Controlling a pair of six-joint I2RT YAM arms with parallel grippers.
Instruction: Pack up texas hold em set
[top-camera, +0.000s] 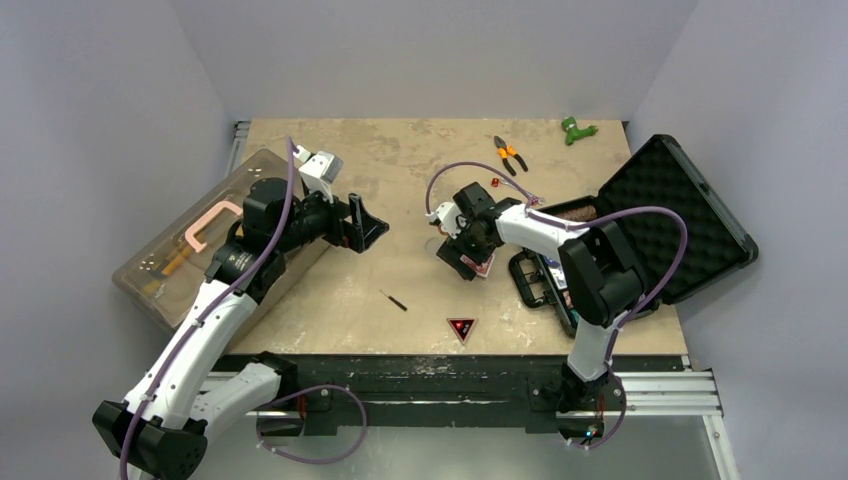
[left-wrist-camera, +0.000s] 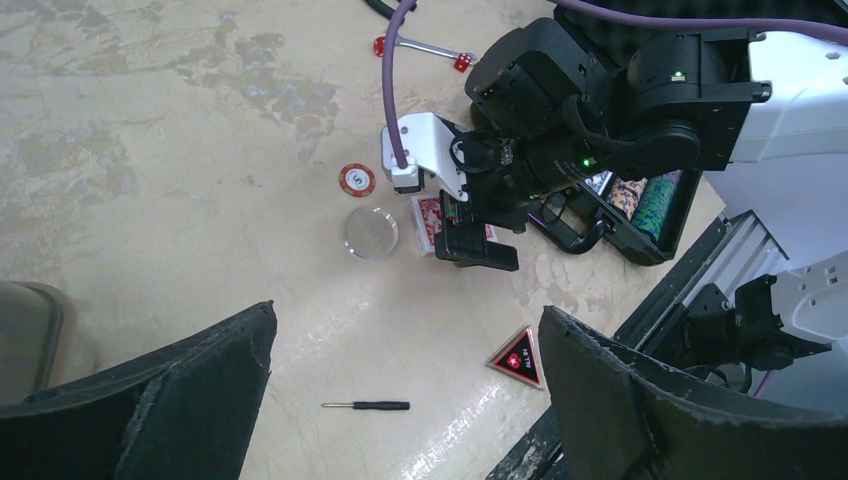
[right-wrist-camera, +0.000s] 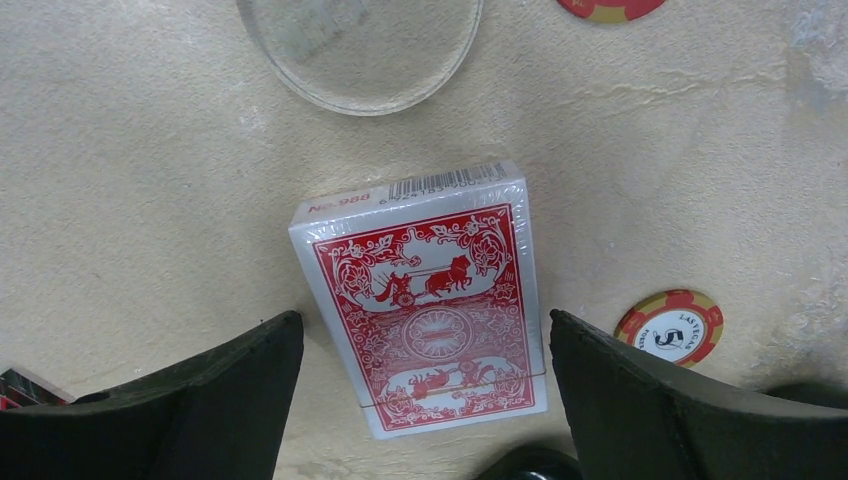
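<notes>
The right hand (right-wrist-camera: 425, 320) is hanging wide open over the bench (top-camera: 400, 160), its fingers (right-wrist-camera: 230, 400) straddling the red card deck (right-wrist-camera: 420, 270) lying flat. To its right the black case (top-camera: 660, 200) is standing open, holding rows of chips (left-wrist-camera: 650, 205).

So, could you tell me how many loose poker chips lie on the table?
2: one chip beside the red deck, another beyond the clear disc; more may be hidden.

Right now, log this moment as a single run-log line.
right hand: open, astride red card deck flat on table, not yet gripped | left hand: open, empty | black case: lid open
</notes>
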